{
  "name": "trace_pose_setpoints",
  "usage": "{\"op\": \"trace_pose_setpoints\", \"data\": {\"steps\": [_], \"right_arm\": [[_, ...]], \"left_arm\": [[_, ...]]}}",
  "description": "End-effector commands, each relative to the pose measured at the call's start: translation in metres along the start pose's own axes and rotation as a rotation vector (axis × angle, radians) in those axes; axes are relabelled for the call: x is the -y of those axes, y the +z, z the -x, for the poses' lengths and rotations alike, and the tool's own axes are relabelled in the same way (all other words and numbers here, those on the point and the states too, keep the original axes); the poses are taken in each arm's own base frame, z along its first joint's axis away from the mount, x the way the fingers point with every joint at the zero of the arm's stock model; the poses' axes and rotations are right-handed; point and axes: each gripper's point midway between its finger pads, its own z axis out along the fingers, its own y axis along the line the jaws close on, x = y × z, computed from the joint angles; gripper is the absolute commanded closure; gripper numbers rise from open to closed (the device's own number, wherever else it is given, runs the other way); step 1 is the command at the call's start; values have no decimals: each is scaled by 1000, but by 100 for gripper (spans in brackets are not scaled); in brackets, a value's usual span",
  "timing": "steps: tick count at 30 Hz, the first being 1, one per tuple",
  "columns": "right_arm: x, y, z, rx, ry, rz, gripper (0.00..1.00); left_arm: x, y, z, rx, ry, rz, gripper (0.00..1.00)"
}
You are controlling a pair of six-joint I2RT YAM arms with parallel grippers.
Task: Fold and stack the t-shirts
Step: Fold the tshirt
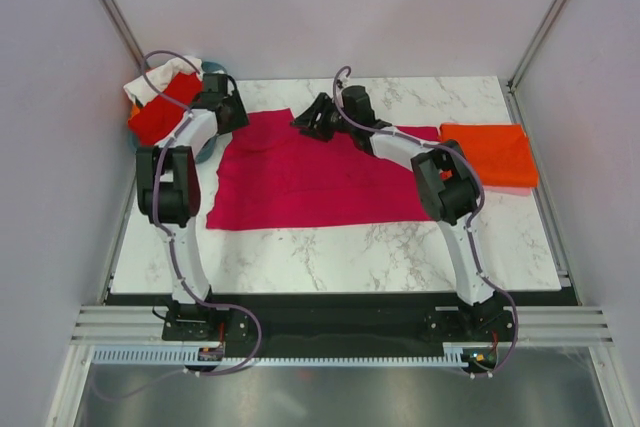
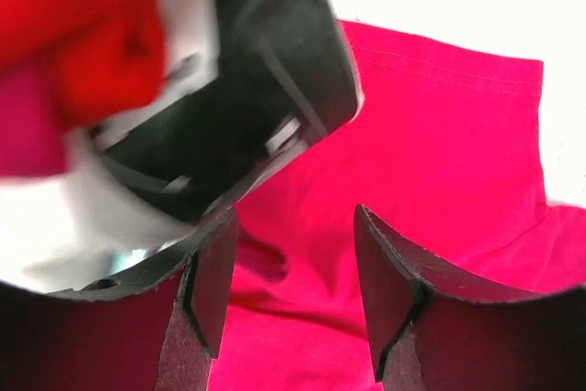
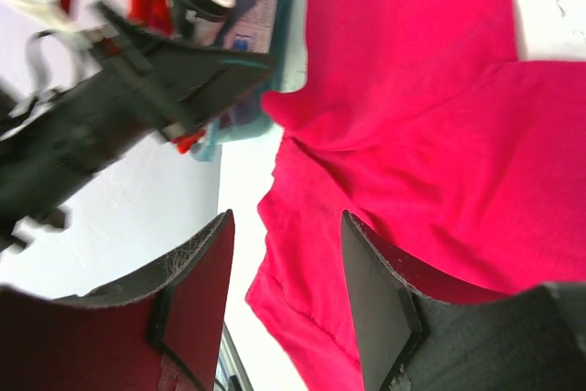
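Marble tabletop (image 1: 400,247) bears the magenta t-shirt (image 1: 300,182) awaiting folding; left gripper (image 2: 295,217) and right gripper (image 3: 287,219) gape empty, likely needing far-edge grasps next.

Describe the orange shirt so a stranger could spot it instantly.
Start at the white marble table and look along its right edge, toward the back. There, just past the spread-out pink shirt, lies the orange shirt. It alone is folded into a neat rectangle.

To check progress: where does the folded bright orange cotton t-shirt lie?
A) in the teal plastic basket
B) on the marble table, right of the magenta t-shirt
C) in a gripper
B: the orange t-shirt lies on the marble table, right of the spread magenta t-shirt.
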Motion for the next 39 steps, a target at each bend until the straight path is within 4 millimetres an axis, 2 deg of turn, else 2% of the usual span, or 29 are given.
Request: {"op": "trace_pose_setpoints", "data": {"steps": [1, 2, 3, 5, 6, 8, 9, 13, 14, 15, 16, 17, 18, 19, 20, 22, 24, 28, 31, 33, 34, 35, 36, 39], "right_arm": [[-48, -32, 30, 69, -102, 66, 42], [-48, -35, 30, 70, -108, 64, 42], [-55, -41, 34, 80, -116, 74, 42], [-55, -48, 38, 90, -124, 69, 42], [-62, -53, 40, 95, -133, 79, 42], [-58, -60, 44, 101, -129, 72, 42], [-64, -66, 47, 110, -135, 81, 42], [-59, -83, 63, 146, -130, 76, 42], [-57, -85, 63, 144, -125, 73, 42], [-59, -89, 66, 149, -128, 78, 42], [-58, -94, 71, 156, -123, 82, 42], [-54, -95, 69, 153, -117, 78, 42], [-58, -100, 73, 164, -121, 87, 42], [-53, -104, 74, 166, -115, 80, 42], [-56, -108, 77, 175, -119, 82, 42], [-51, -114, 80, 184, -118, 74, 42], [-52, -120, 83, 188, -119, 77, 42], [-48, -130, 89, 202, -118, 72, 42], [-47, -132, 90, 201, -114, 80, 41], [-47, -132, 89, 193, -107, 89, 42], [-47, -131, 88, 191, -104, 91, 41], [-46, -132, 89, 192, -99, 94, 41], [-46, -133, 89, 193, -97, 99, 41], [-45, -136, 89, 194, -94, 101, 41]], "left_arm": [[3, 15, -2, -26, 43, 13, 38], [3, 23, -15, -73, 41, 13, 39], [4, 24, -13, -76, 35, 11, 39], [3, 30, -23, -113, 22, 18, 39], [4, 31, -24, -118, 19, 17, 39], [4, 35, -31, -145, 14, 16, 40], [4, 36, -32, -150, 14, 11, 40], [18, 39, -27, -140, 40, -19, 42], [23, 39, -15, -115, 46, -27, 41], [25, 41, -12, -114, 49, -25, 42], [20, 50, -24, -157, 49, -9, 42], [26, 50, -9, -138, 47, -18, 42], [28, 53, -6, -143, 45, -21, 42], [22, 64, -25, -212, 48, -2, 43], [30, 62, -7, -177, 50, -19, 43], [30, 69, -10, -189, 61, -24, 43], [34, 69, 0, -165, 72, -33, 43], [30, 60, 7, -127, 87, 31, 44], [32, 45, 17, -67, 131, 73, 43], [44, 28, 30, 3, 176, 77, 43], [44, 21, 37, 39, 193, 105, 41], [46, 16, 34, 47, 220, 108, 40], [61, 3, 49, 110, 262, 87, 40], [75, -9, 59, 162, 310, 93, 32]]}}
